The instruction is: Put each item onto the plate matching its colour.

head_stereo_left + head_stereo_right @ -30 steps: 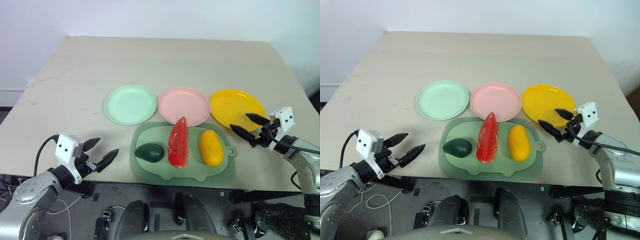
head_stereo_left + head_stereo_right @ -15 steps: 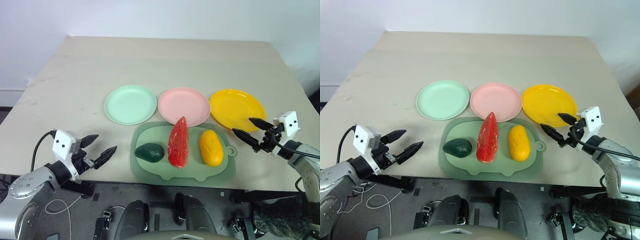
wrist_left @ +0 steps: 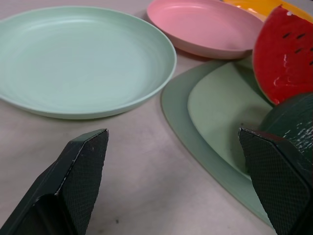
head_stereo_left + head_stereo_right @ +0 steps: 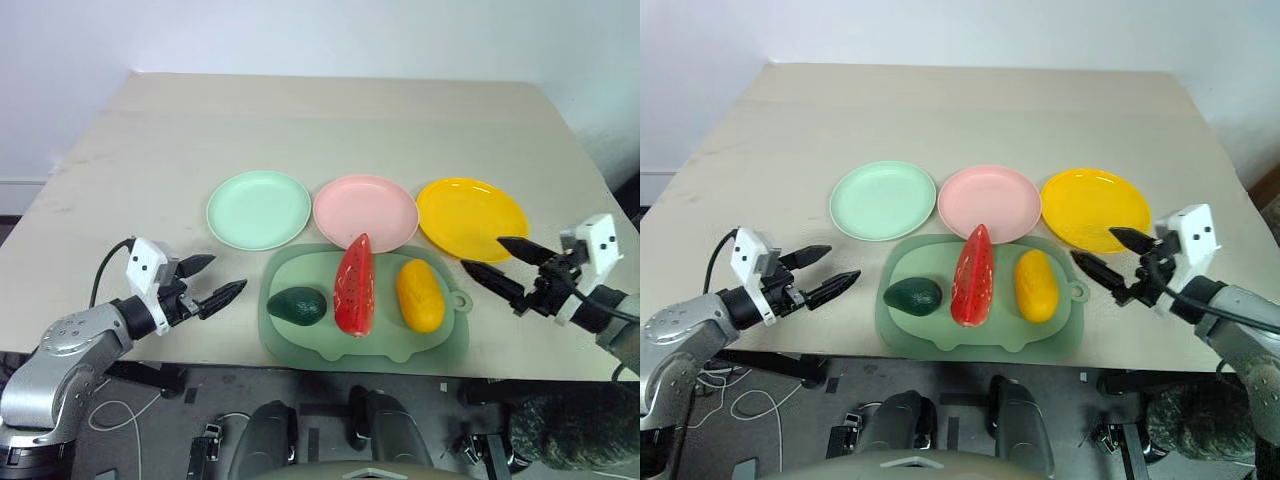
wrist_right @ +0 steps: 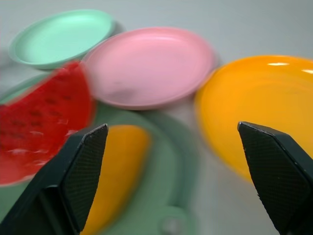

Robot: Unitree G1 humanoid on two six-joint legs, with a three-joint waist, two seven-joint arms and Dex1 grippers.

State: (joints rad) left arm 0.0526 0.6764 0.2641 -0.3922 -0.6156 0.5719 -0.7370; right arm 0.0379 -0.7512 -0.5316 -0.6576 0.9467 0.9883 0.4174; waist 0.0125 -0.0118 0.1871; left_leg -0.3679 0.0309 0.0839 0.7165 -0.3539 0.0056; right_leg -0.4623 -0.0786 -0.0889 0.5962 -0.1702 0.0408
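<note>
While nothing is held, left end effector (image 4: 211, 282) and right end effector (image 4: 505, 264) both wide open, touching nothing.

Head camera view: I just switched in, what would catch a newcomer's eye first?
Three round plastic plates in a row mid-table: mint green plate, pink plate, yellow plate. In front, a pale-green tray holds a dark green avocado, red watermelon slice and yellow mango-like fruit. The left gripper and right gripper flank the tray, open and empty.

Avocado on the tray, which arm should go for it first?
Left. The open left gripper sits just beside the avocado and the mint plate; the right gripper is across the tray, nearer the mango.
</note>
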